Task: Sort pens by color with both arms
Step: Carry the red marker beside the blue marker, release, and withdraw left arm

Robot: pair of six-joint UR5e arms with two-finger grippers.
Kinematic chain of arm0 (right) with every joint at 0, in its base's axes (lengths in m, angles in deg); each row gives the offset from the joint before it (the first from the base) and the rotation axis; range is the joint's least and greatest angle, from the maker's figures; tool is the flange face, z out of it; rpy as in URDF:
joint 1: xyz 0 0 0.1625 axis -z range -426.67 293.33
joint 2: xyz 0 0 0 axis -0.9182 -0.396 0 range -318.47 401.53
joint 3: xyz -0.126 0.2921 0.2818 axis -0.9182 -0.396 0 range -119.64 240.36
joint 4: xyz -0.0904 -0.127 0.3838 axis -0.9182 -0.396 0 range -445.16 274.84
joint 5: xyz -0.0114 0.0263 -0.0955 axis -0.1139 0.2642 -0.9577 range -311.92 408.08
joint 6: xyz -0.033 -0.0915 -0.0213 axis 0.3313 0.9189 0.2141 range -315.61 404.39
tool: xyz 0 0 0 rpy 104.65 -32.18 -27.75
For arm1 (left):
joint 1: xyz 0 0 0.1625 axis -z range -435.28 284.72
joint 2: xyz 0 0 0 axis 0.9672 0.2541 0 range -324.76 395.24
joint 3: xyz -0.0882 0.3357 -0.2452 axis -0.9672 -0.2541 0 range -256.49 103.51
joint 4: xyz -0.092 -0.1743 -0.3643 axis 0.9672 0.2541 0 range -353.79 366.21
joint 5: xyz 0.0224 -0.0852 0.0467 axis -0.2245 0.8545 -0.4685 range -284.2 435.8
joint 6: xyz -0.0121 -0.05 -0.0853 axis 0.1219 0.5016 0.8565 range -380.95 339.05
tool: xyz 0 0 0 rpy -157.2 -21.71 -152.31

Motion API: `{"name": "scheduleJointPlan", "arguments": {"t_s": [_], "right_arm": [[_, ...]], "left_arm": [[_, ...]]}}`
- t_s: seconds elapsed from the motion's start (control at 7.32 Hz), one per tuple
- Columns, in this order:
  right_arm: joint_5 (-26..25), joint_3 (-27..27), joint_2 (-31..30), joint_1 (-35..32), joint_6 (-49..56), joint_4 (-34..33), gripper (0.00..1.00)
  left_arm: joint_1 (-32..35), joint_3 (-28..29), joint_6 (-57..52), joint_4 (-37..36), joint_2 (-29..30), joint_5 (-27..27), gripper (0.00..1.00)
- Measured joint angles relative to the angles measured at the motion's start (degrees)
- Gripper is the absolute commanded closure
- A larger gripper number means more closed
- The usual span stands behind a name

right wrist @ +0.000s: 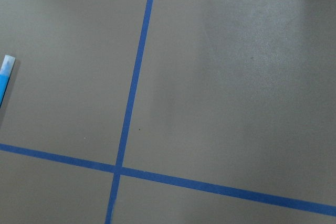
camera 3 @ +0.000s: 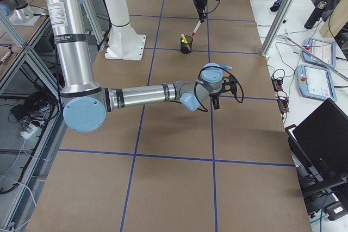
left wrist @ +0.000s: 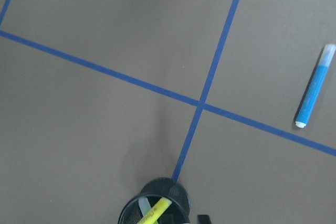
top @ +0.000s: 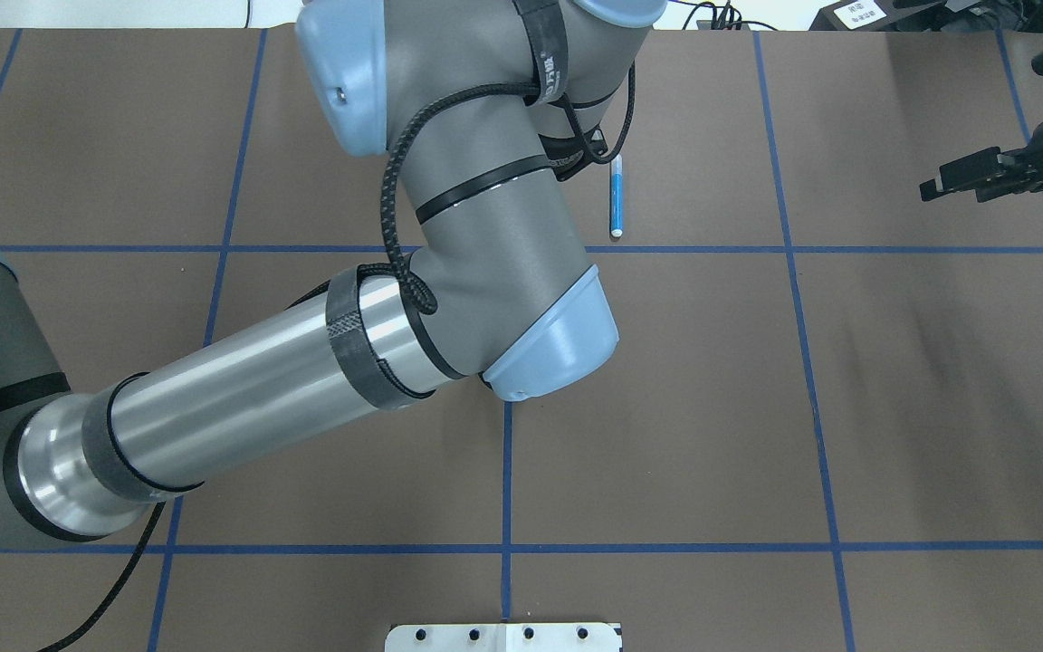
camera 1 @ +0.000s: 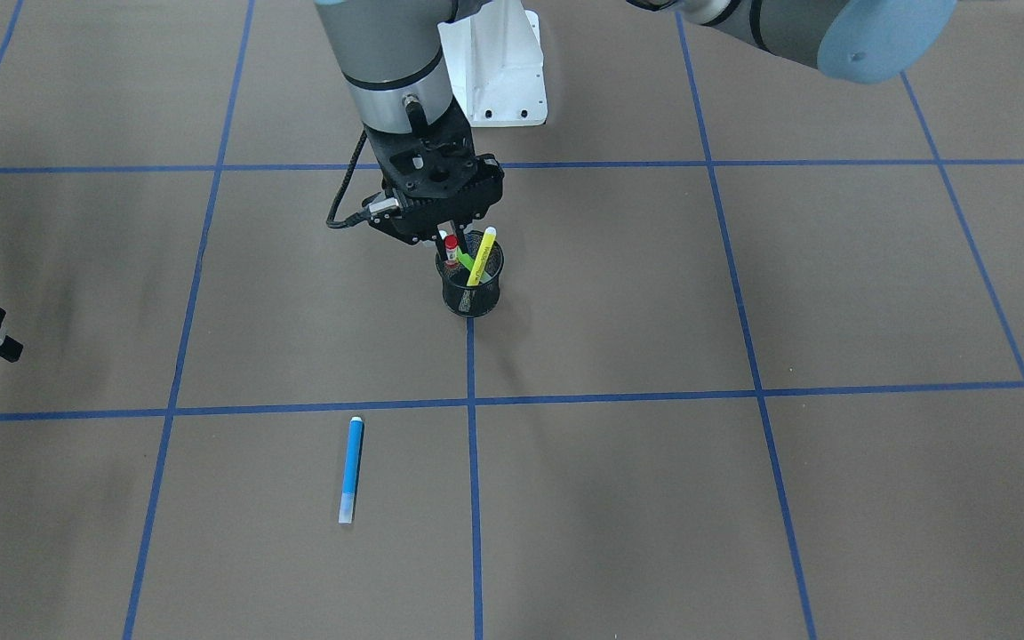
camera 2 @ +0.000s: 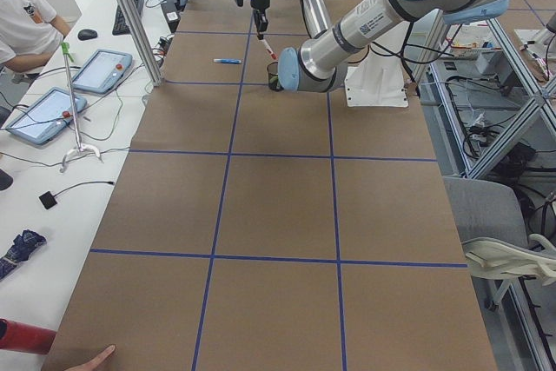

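My left gripper (camera 1: 447, 236) is over the black mesh cup (camera 1: 472, 289) and shut on the red pen (camera 1: 451, 250), held by its top and tilted, its lower end at the cup's rim. The side view shows this pen (camera 3: 196, 27) hanging above the cup (camera 3: 186, 44). The green pen (camera 1: 465, 260) and yellow pen (camera 1: 481, 256) stand in the cup. The blue pen (camera 1: 350, 468) lies flat on the table; it also shows in the overhead view (top: 616, 195) and the left wrist view (left wrist: 314, 87). My right gripper (top: 961, 177) is open, empty and well apart from the pens.
Blue tape lines (camera 1: 471, 400) divide the brown table into squares. The white base plate (camera 1: 499, 67) stands behind the cup. My left arm's wrist hides the cup in the overhead view. Tablets and a person (camera 2: 22, 19) are beside the table.
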Motion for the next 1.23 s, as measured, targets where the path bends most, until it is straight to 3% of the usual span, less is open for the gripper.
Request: {"name": "scheduleJointPlan", "arguments": {"t_s": [0.14, 0.41, 0.55, 0.82, 1.23], "right_arm": [[-0.2, 0.2, 0.0, 0.0, 0.0, 0.1, 0.0], [-1.0, 0.5, 0.3, 0.0, 0.0, 0.3, 0.0], [-1.2, 0.6, 0.4, 0.0, -0.1, 0.3, 0.0], [-1.5, 0.6, 0.6, 0.0, -0.1, 0.4, 0.0], [-2.3, 0.7, 0.7, 0.0, -0.2, 0.5, 0.0]], "left_arm": [[0.0, -0.8, 0.0, 4.1, -1.9, -4.8, 1.0], [0.1, 0.2, 0.6, 20.4, -7.5, -15.5, 1.0], [0.1, 3.9, 2.0, 29.0, -8.6, -20.6, 1.0], [-0.7, 17.4, 4.5, 44.0, -6.5, -30.6, 1.0], [-4.3, 30.0, 6.3, 54.3, -4.4, -42.4, 1.0]]}}
